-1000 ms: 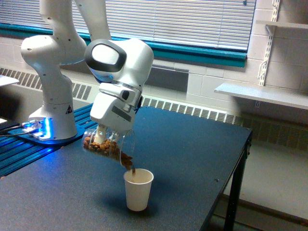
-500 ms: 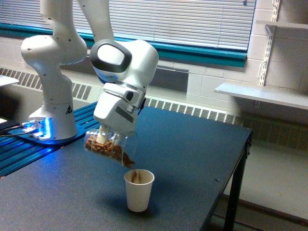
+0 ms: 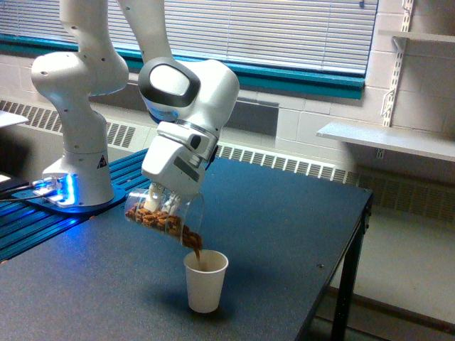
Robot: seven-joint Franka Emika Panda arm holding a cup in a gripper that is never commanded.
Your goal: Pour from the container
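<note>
While jaws grip it, container (image 3: 165, 217) lies near-horizontal | mouth tipped down-right over paper cup (image 3: 205, 281)

You are looking at a robotics lab set up in an institutional room, something like a classroom or university workspace. The white robot arm (image 3: 92, 92) stands bolted on a base (image 3: 71, 188) that glows blue, with cables running off it at the exterior view's left. It works over a plain dark table (image 3: 284, 234) on thin black legs. Behind it you can see a painted cinder-block wall (image 3: 320, 121), a long window with closed blinds (image 3: 270, 28) over a teal sill (image 3: 298, 78), a baseboard radiator (image 3: 284, 163) and bare wall-mounted shelves (image 3: 387, 138) on metal brackets.
</note>
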